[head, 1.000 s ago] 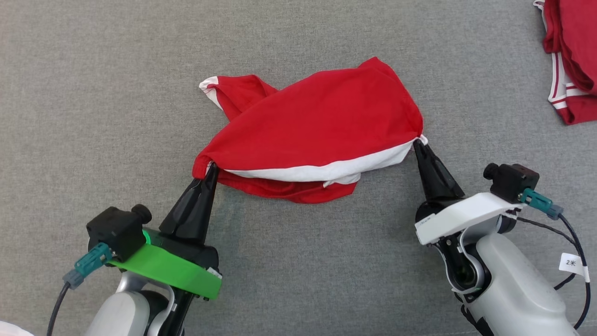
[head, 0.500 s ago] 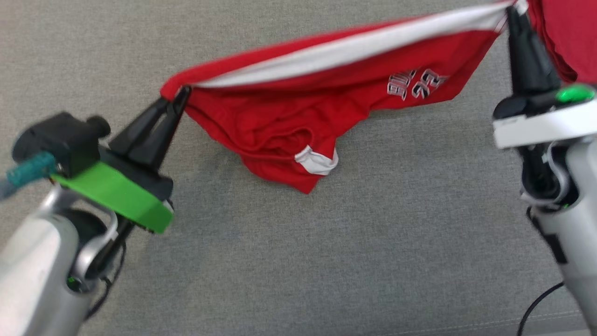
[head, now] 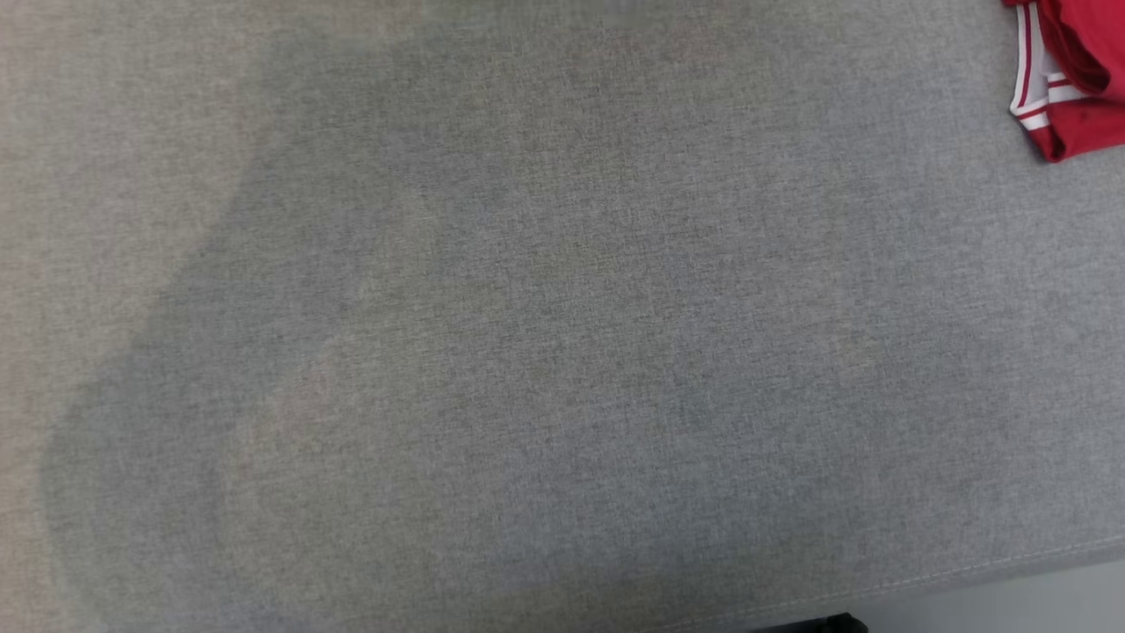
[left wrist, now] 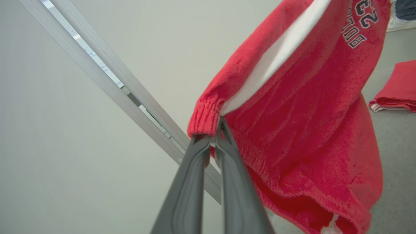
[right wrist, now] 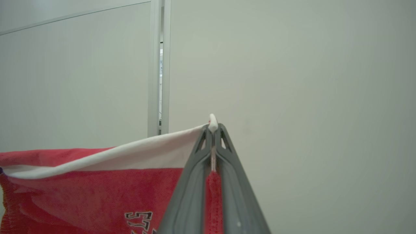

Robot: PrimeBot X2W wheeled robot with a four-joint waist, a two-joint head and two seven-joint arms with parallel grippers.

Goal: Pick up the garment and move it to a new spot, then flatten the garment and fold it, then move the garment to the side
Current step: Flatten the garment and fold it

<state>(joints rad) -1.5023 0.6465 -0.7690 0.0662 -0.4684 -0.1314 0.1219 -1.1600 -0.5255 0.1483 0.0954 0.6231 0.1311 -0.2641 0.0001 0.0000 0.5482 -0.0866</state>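
I've got L gripper (left wrist: 217,131) clamped on the red garment (left wrist: 302,107) at its ribbed cuff, R gripper (right wrist: 213,128) pinching its white-edged corner. Garment hangs btwn them, up off the grey table (head: 527,334); folded red stack (head: 1077,79) lies on the table's far-right corner.

Head view looks down on grey surface (head: 527,352); wrist views face wall (right wrist: 292,97), sharing garment (left wrist: 308,130).

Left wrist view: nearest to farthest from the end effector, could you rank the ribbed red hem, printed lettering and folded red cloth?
1. Ribbed red hem: pinched in the left end effector.
2. Printed lettering: upper right on the held red garment.
3. Folded red cloth: far right, beyond.
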